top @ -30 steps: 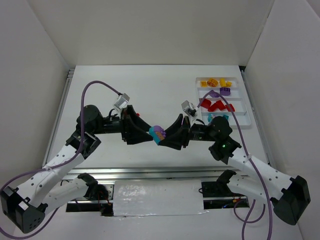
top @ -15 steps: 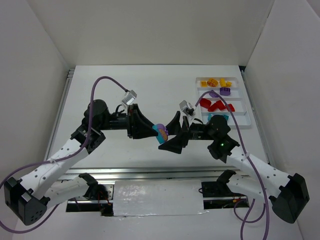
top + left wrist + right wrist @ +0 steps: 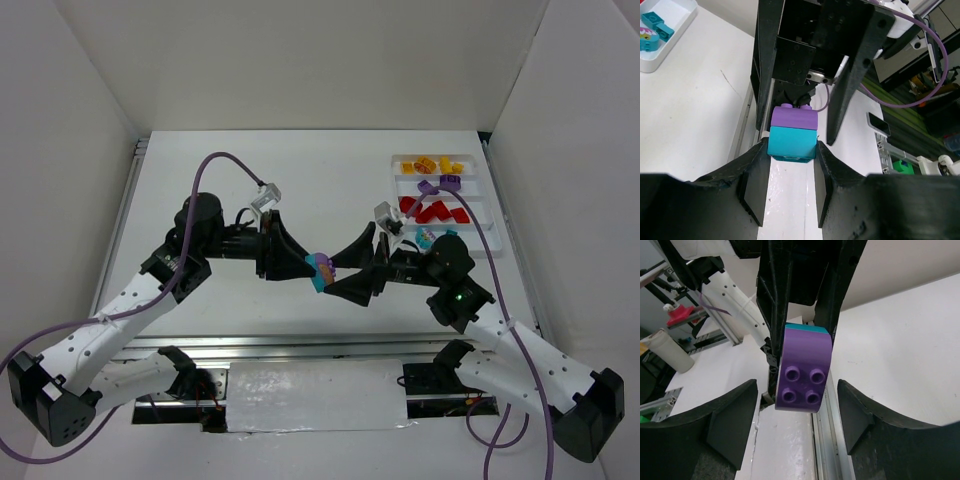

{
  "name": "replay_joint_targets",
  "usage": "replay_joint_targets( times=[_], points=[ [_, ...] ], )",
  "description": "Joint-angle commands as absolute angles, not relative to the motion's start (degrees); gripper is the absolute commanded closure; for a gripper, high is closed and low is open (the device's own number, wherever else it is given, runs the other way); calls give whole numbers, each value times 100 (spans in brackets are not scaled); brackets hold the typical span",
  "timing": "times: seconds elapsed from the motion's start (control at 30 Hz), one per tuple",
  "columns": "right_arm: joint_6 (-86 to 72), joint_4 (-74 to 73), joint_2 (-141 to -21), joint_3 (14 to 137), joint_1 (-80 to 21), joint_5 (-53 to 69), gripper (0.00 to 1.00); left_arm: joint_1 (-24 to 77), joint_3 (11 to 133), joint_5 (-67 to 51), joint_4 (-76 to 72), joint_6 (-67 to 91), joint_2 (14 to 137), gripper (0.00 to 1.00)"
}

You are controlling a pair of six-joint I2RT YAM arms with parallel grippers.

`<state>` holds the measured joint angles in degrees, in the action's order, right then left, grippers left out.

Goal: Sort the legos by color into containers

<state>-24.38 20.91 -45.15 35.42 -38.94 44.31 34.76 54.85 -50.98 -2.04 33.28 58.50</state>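
My left gripper [image 3: 314, 268] is shut on a teal brick [image 3: 792, 142] with a purple brick [image 3: 794, 119] stuck to its far side, held above the table. In the top view the stacked pair [image 3: 322, 267] hangs between the two grippers. My right gripper [image 3: 346, 268] faces it, open, its jaws standing on either side of the purple brick [image 3: 805, 372] without touching. The left gripper [image 3: 791, 151] pinches only the teal half. The white tray [image 3: 492, 222] at the right rear holds yellow bricks [image 3: 432, 164], purple bricks [image 3: 443, 184], red bricks [image 3: 428, 211] and teal bricks [image 3: 430, 235] in separate compartments.
The tray's corner [image 3: 670, 42] with two teal bricks [image 3: 655, 27] shows at the left wrist view's top left. Purple cables loop over both arms. White walls enclose the table on three sides; a metal rail runs along the near edge.
The right gripper, first close up against the brick pair, has opened wide and drawn back a little to the right. The left arm has carried the pair slightly to the right.
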Motion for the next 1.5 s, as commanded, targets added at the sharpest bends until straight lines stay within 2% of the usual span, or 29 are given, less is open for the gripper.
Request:
replay_joint_targets(
  times=[0.0, 0.27, 0.33, 0.37, 0.4, 0.43, 0.47, 0.5, 0.7, 0.77, 0.9, 1.03, 1.07, 1.2, 1.27, 1.37, 1.47],
  points=[
    [-2487, 2381, -4482, 3683, -3867, 4298, 29, 3516, 5528, -5449, -535, 3243, 5783, 100],
    [-2742, 2795, -4623, 3674, -3867, 4289, 37, 3559, 5414, -5564, -633, 3234, 5660, 100],
    [-2786, 2874, -4684, 3700, -3867, 4333, 48, 3568, 5397, -5537, -589, 3217, 5651, 100],
    [-2821, 2952, -4702, 3709, -3867, 4411, 57, 3568, 5405, -5528, -589, 3199, 5651, 100],
    [-2830, 2979, -4720, 3709, -3867, 4447, 57, 3560, 5397, -5520, -571, 3199, 5643, 100],
    [-2830, 3014, -4763, 3700, -3858, 4491, 78, 3568, 5405, -5493, -536, 3173, 5634, 100],
    [-2847, 3032, -4781, 3700, -3867, 4517, 94, 3577, 5414, -5458, -510, 3155, 5625, 100],
    [-2839, 3024, -4781, 3691, -3867, 4491, 100, 3568, 5423, -5345, -466, 3138, 5599, 100],
    [-2592, 2480, -4544, 3419, -3438, 3737, 100, 3568, 5826, -4159, 798, 2629, 5406, 100],
    [-2802, 2583, -4553, 3244, -2773, 3892, 100, 3551, 5959, -3710, 1071, 2435, 5353, 100],
    [-3278, 2901, -4605, 3058, -2242, 4123, 100, 3542, 5933, -3411, 1230, 2382, 5221, 100],
    [-2918, 1340, -4798, 3628, -2014, 2475, 100, 3533, 6239, -2762, 1888, 2172, 5247, 100],
    [-2979, 518, -4955, 3821, -1900, 1417, 100, 3533, 6336, -2238, 2133, 2093, 5273, 100],
    [-3662, -1671, -6848, 5584, -908, -960, 100, 3533, 6505, -901, 3005, 1820, 5396, 100],
    [-3892, -2055, -7685, 6175, -283, -1456, 100, 3533, 6251, -468, 3041, 1828, 5318, 100],
    [-4165, -2092, -8339, 6652, 348, -1836, 100, 3551, 5960, -273, 2875, 1889, 5169, 100],
    [-4350, -2398, -9314, 7896, 711, -2126, 100, 3542, 5871, -35, 2917, 1872, 5115, 100]
  ],
)
